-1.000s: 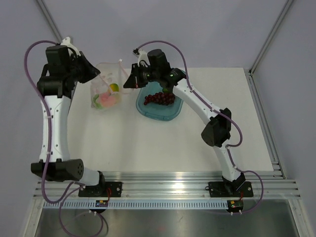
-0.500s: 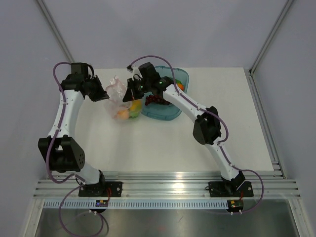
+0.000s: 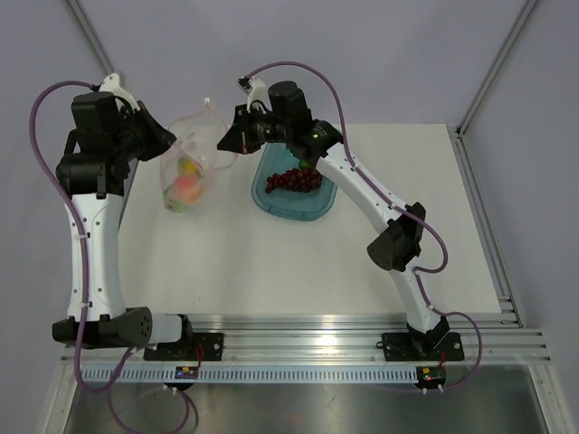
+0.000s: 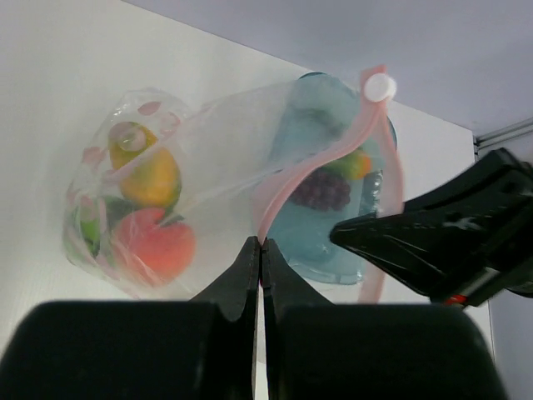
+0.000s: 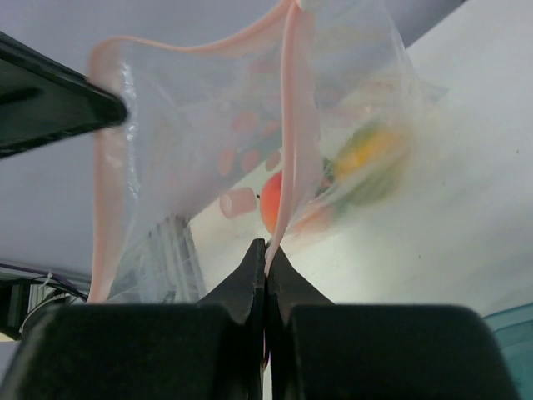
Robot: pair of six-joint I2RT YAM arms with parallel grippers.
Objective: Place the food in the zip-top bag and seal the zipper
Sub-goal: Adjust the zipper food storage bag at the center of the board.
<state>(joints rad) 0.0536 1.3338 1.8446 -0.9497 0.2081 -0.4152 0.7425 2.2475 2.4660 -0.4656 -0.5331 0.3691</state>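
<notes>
White table (image 3: pixel 271 262) lay below the clear, pink-tinted bag (image 3: pixel 190 158), which hung crinkled between the arms. Left gripper (image 4: pixel 261 246) and right gripper (image 5: pixel 266 250) each pinched its pink zipper (image 5: pixel 289 125). Peach, mango and green fruits (image 3: pixel 187 188) sat at its bottom; grapes (image 3: pixel 292 180) lay in the tray (image 3: pixel 298 210).

The zip-top bag (image 3: pixel 194 163) has been lifted up and leftward.

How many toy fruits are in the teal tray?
2: grape bunch mid teal tray, and an orange-green mango beside it, seen through the bag from the left wrist. The right arm may hide more.
</notes>
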